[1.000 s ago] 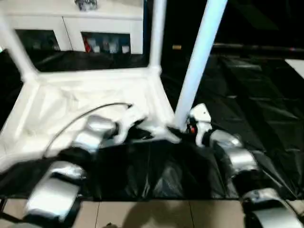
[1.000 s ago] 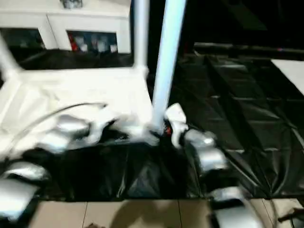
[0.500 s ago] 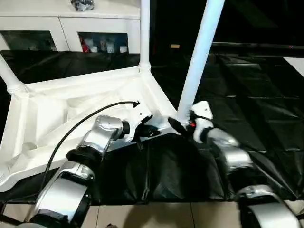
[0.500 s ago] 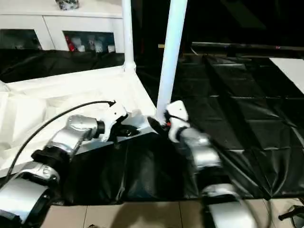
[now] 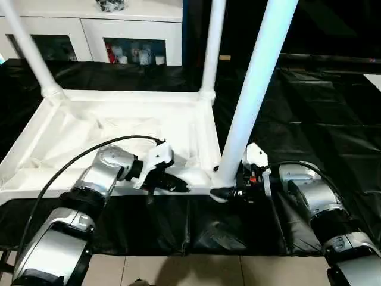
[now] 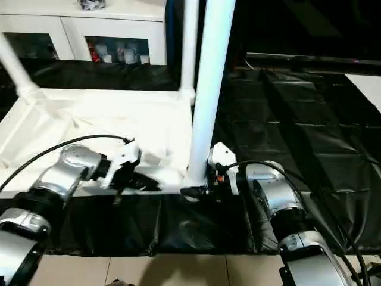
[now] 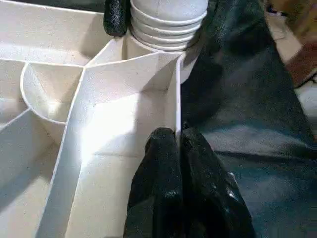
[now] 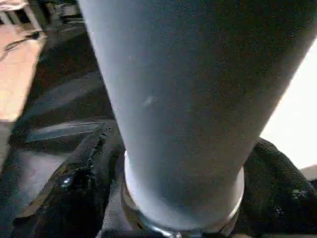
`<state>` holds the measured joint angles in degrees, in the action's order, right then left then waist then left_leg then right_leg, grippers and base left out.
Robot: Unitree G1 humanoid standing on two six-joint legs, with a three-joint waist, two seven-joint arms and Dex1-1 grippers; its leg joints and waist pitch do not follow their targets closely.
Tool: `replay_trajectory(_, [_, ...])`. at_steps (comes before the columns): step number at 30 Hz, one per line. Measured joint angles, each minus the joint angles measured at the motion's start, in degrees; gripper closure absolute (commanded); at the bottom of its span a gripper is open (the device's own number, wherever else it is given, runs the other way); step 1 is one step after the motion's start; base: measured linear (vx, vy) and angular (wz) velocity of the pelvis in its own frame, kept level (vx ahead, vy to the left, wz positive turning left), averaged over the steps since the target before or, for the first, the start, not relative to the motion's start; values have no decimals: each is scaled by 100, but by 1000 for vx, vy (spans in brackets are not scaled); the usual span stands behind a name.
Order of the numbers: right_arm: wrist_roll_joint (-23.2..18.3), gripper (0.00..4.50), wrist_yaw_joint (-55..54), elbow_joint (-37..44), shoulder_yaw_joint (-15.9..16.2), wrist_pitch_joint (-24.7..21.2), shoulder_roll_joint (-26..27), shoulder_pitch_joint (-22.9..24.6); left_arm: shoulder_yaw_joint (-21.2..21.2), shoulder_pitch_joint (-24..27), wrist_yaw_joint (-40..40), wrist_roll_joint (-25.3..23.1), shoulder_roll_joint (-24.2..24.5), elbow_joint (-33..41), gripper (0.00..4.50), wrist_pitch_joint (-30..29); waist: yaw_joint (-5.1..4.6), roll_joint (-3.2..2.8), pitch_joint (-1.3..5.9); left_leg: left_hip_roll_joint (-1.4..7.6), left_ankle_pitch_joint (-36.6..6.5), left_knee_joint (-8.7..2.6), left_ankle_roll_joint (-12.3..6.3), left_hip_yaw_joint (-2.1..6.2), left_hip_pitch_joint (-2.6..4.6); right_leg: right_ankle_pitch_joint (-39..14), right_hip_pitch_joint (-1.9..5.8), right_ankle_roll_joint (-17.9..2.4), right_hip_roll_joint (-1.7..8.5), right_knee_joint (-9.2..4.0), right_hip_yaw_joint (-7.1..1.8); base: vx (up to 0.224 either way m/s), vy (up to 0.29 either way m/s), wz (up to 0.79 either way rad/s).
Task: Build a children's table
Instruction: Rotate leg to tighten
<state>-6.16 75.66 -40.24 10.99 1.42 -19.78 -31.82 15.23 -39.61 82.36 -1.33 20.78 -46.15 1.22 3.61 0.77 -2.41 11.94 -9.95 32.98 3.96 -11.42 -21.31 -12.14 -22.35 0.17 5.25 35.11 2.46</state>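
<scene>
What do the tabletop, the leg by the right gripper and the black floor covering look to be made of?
Tabletop: apparently moulded white plastic, smooth with a slight sheen; thin ribs cross its underside in the left wrist view.
Leg: a white tube, probably plastic too, smooth and seamless, with ringed ridges at its socket end.
Floor covering: thin black sheeting, likely plastic film; it creases and reflects light.

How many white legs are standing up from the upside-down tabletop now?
3. One leg stands at the near right corner, one at the far right corner, one at the far left corner. The near left corner is out of view.
</scene>
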Motion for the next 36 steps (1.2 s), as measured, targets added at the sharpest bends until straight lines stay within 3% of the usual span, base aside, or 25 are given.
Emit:
replay_trajectory(5, [-4,163,134,-43,64,-1,-10,-48,38,1,117,38,37,-1,450,50,9,2,1,1,0,0,0,0,-4,-1,-1,-1,0,-3,2,0,0,0])
replay_trajectory(11, [-34,180,53,21,-49,-208,109,25,31,4,41,32,27,-7,450,22,14,4,2,1,0,0,0,0,-2,-1,0,-1,0,0,2,0,0,0])
replay_trajectory(15, [10,181,-1114,78,-370,-371,312,144,-105,-104,-814,-95,-227,-174,450,-137,-1,12,1,-2,0,0,3,-1,19,7,12,-12,3,8,-2,0,0,0])
replay_trajectory(21, [223,183,-4049,-279,-1063,-415,1188,39,-289,-273,-2471,-387,-933,-319,450,-652,-124,7,9,-12,0,-2,4,-1,35,6,22,-1,4,-11,-19,0,0,0])
replay_trajectory(24, [235,183,-4725,-325,-1234,-503,1396,-10,-294,-279,-2854,-475,-1144,-277,450,-792,-163,0,23,-14,0,-4,4,1,40,10,33,-6,4,-13,-19,0,0,0])
replay_trajectory(25, [236,113,-4783,-325,-1248,-501,1416,-10,-295,-277,-2890,-487,-1158,-260,450,-812,-161,1,24,-14,0,-6,4,3,41,10,34,-6,4,-12,-17,0,0,0])
replay_trajectory(28, [406,107,-4890,-322,-1246,-378,1462,-2,-291,-277,-2976,-516,-1206,-239,450,-813,-152,-4,25,-14,0,-8,4,4,37,10,33,-6,4,-14,-15,0,0,0])
replay_trajectory(31, [438,66,-4819,-332,-1245,-269,1448,10,-291,-275,-2955,-517,-1192,-213,450,-810,-153,-5,23,-15,0,-8,4,3,30,10,30,-6,4,-17,-16,0,0,0])
replay_trajectory(36, [374,29,-3330,-302,-916,-88,845,40,-270,-177,-2438,-483,-929,-74,450,-541,-159,-10,17,-10,0,-24,3,3,20,5,14,3,2,-18,-6,0,0,0])
